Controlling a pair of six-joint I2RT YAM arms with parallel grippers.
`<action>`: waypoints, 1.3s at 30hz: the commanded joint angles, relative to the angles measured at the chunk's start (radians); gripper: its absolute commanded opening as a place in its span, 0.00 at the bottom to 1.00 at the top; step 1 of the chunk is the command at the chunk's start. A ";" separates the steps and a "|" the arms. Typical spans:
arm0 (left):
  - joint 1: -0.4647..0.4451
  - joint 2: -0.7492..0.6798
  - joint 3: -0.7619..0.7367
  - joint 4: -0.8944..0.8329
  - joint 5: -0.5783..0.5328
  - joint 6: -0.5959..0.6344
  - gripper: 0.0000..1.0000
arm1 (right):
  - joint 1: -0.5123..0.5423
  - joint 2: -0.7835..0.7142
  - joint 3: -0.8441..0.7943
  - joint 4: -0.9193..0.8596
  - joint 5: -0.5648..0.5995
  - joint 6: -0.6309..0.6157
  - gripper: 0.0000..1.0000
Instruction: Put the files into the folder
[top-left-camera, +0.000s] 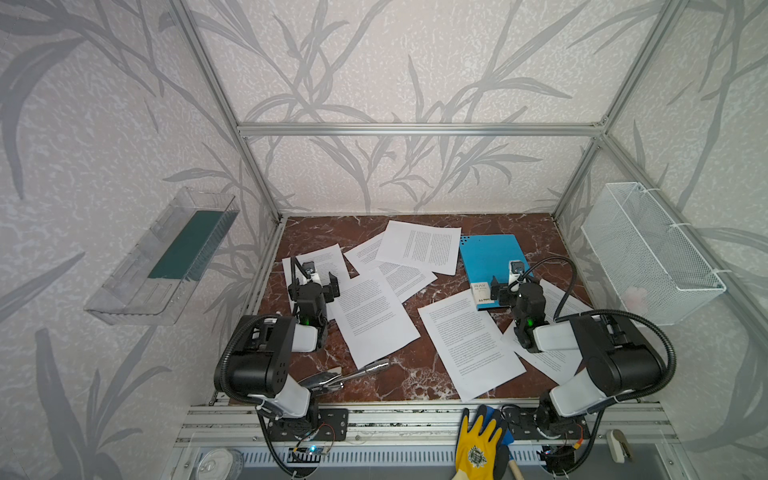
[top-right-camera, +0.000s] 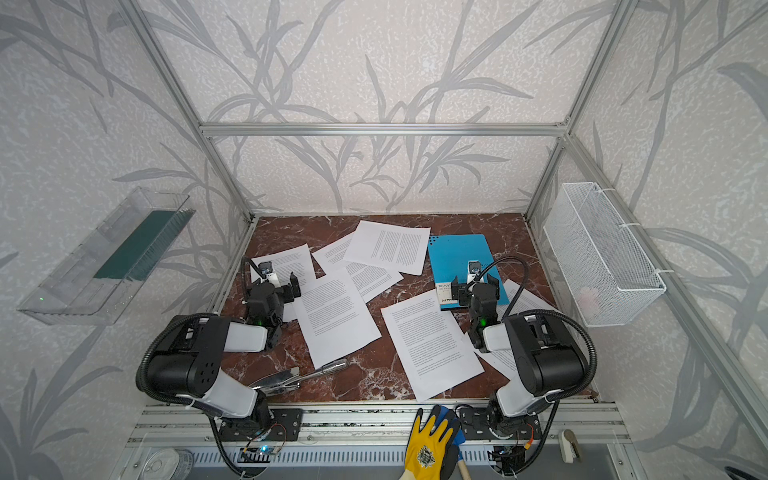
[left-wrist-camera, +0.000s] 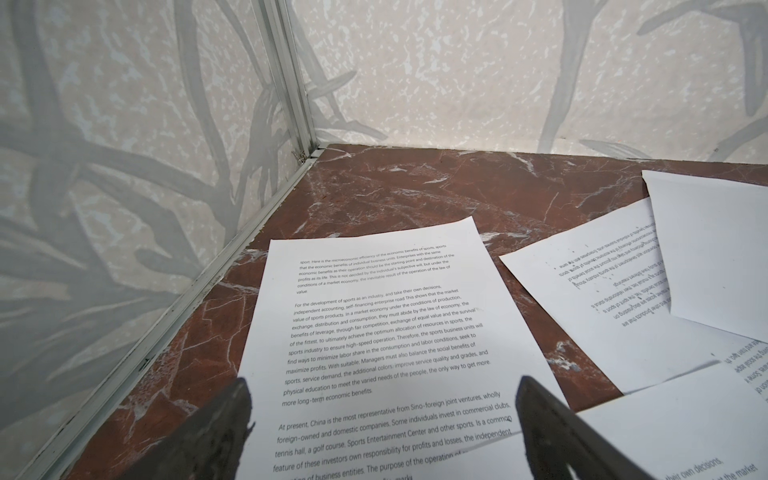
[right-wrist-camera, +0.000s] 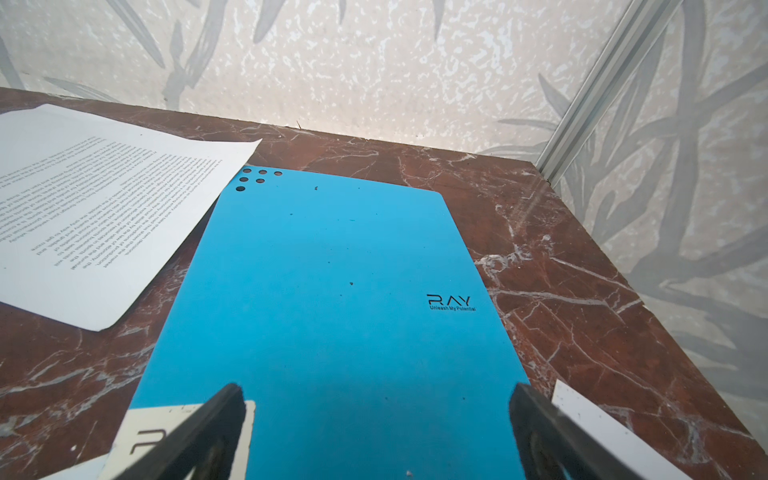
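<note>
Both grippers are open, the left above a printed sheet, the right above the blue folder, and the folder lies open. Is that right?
No: the blue folder lies closed, cover up, as the right wrist view shows. The left gripper is open above a printed sheet, the right gripper above the folder.

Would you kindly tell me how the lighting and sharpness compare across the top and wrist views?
In both top views: soft even light, files print too small to read. Left wrist view: nearest sheet text sharp, left gripper fingers blurred. Right wrist view: folder crisp, no glare.
</note>
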 joint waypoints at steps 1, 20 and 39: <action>-0.002 0.008 -0.006 0.023 -0.016 0.016 0.99 | 0.004 0.012 -0.008 0.041 0.017 -0.011 0.99; -0.099 -0.819 0.149 -0.957 0.422 -0.873 0.99 | -0.038 -0.841 0.055 -0.783 0.016 0.763 0.99; -0.130 -0.788 0.363 -1.480 0.865 -0.674 0.99 | 0.017 -0.722 -0.089 -0.724 -0.254 1.137 0.99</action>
